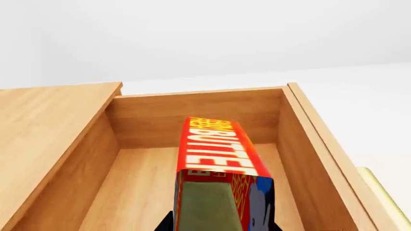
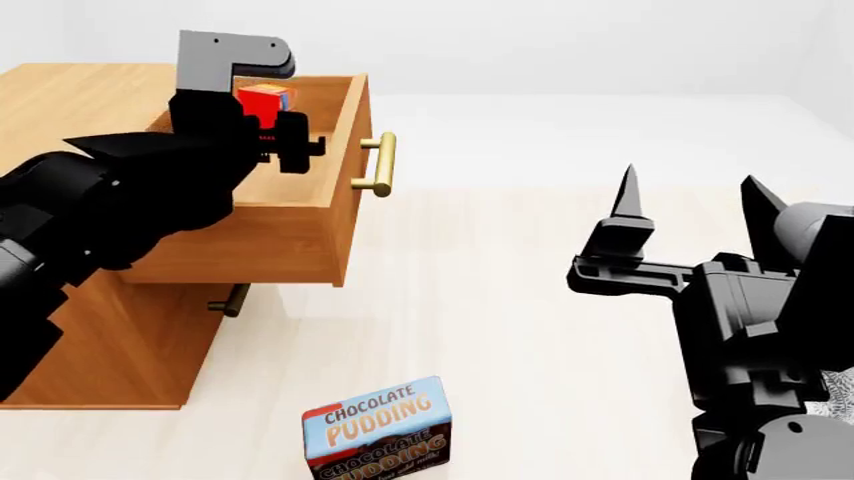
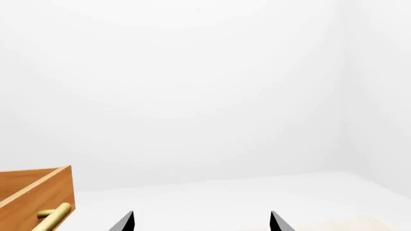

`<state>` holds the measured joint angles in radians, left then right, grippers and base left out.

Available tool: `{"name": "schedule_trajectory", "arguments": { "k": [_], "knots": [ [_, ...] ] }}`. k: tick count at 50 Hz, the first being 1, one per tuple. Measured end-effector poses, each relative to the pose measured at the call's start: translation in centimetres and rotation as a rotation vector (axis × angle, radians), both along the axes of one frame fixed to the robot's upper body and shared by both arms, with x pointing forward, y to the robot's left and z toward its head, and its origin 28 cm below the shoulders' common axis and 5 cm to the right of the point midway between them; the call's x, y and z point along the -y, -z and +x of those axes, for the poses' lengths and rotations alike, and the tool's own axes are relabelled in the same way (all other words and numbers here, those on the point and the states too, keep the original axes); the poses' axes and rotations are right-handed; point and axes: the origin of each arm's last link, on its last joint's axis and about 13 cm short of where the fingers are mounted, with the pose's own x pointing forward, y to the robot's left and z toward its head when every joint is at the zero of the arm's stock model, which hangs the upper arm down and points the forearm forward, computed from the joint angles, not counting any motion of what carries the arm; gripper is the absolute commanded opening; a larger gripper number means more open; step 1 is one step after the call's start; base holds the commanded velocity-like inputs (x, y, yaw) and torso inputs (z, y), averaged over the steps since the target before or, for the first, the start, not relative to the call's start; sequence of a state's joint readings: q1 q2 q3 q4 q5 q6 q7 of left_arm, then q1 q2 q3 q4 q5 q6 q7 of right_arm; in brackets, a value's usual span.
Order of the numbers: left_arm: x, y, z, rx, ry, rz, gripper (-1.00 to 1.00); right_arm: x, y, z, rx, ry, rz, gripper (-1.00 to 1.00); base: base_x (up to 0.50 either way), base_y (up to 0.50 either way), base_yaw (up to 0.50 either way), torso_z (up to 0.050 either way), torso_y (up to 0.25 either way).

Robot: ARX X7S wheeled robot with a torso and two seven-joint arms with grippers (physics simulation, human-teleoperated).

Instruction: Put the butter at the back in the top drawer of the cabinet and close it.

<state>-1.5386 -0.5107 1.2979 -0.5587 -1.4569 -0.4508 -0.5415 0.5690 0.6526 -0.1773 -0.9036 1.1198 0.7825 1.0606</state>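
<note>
The top drawer (image 2: 300,215) of the orange-brown cabinet (image 2: 80,95) stands pulled out, its brass handle (image 2: 383,165) toward the right. My left gripper (image 2: 274,125) is shut on the butter (image 1: 218,159), a red-and-orange carton with white lettering, and holds it over the open drawer (image 1: 134,192). The carton also shows in the head view (image 2: 263,100) above the drawer's inside. My right gripper (image 2: 687,215) is open and empty, well to the right of the cabinet; its fingertips (image 3: 125,221) point at the white wall.
A blue-and-brown chocolate pudding box (image 2: 378,430) stands on the white floor in front of the cabinet. A lower drawer's brass handle (image 2: 230,300) shows under the open drawer. The drawer's corner and handle (image 3: 51,214) show in the right wrist view.
</note>
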Motion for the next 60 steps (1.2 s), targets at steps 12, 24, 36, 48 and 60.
{"name": "schedule_trajectory", "arguments": {
  "k": [12,24,36,48,60],
  "knots": [
    [-0.3,0.4,0.2,-0.008,-0.023,0.015,-1.00,0.0,0.0,0.0,-0.001,-0.001,-0.001,1.00,0.00,0.00,0.00,0.000,0.002],
    [-0.4,0.3,0.4,-0.004,-0.035,0.022,1.00,0.0,-0.1,0.0,-0.002,-0.003,-0.004,1.00,0.00,0.00,0.00,0.001,0.002],
    [-0.5,-0.4,0.6,0.013,-0.058,0.033,1.00,0.0,0.0,0.0,-0.004,-0.003,-0.006,1.00,0.00,0.00,0.00,0.000,0.000],
    [-0.5,-1.2,0.4,0.049,-0.063,0.020,1.00,0.0,0.0,0.0,-0.005,-0.004,-0.010,1.00,0.00,0.00,0.00,0.000,0.000],
    [-0.2,-3.0,-0.8,0.142,-0.032,-0.005,1.00,-0.1,0.0,-0.1,-0.004,-0.005,-0.011,1.00,0.00,0.00,0.00,0.000,0.000]
  ]
}}
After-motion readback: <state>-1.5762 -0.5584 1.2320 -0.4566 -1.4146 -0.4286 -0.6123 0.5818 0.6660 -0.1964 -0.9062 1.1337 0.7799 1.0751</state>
